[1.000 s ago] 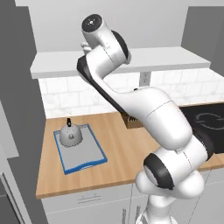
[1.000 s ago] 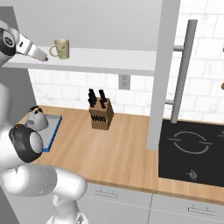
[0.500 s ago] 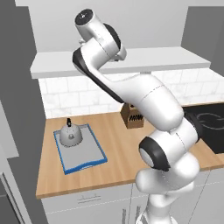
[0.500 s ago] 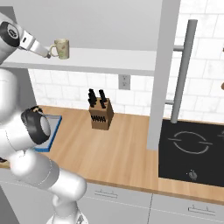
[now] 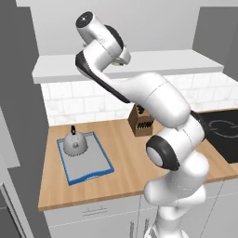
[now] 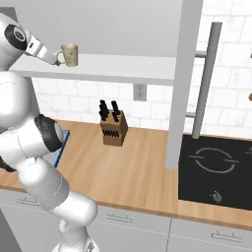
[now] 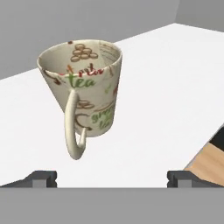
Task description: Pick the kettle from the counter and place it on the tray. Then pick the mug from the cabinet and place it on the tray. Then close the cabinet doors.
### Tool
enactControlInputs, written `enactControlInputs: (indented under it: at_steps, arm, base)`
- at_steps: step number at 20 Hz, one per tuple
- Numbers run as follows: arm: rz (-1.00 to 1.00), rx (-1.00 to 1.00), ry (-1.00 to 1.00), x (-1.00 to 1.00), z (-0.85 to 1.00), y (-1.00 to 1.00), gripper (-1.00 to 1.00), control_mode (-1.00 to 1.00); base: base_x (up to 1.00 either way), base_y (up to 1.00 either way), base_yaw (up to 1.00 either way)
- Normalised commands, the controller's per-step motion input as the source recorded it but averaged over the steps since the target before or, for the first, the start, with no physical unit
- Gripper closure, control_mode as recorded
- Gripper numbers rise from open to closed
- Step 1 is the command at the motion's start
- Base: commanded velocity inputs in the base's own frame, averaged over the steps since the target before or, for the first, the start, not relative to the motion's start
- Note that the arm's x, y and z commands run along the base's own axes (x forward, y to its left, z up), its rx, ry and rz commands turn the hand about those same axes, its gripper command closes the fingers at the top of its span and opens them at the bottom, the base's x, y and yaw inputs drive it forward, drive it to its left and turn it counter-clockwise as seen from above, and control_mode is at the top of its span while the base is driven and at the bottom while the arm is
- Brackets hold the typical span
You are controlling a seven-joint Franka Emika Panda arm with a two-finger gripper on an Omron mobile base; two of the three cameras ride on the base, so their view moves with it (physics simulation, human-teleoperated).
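Hand view: mug [image 7: 85, 94] upright on cabinet [image 7: 170, 87] shelf, handle facing gripper [image 7: 111, 176], jaws fully open, holding nothing. Kettle [image 5: 74, 143] sits on tray [image 5: 97, 163]; mug pick under way, next likely advance and close on it.

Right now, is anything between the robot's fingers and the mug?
No. In the hand view, only bare white shelf lies between the open gripper and the mug, handle facing it.

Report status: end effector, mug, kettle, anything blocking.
End effector open, lined up on mug, not touching. Mug upright on cabinet shelf, handle toward hand. Kettle on tray. Nothing between fingertips and mug.
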Motion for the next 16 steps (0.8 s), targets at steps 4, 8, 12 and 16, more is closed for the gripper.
enactControlInputs:
  at_steps: [4,8,12,16]
  arm:
    - [-0.02,0.0,0.0,0.3,0.0,0.0,-1.0,-1.0]
    - [-0.02,0.0,0.0,0.25,0.0,0.0,-1.0,-1.0]
    - [-0.01,0.0,0.0,0.2,0.0,0.0,-1.0,-1.0]
    - [-0.03,0.0,0.0,0.12,0.0,-0.02,-1.0,-1.0]
  base:
    - [0.0,0.0,0.0]
    - [0.0,0.0,0.0]
    - [0.0,0.0,0.0]
    - [0.0,0.0,0.0]
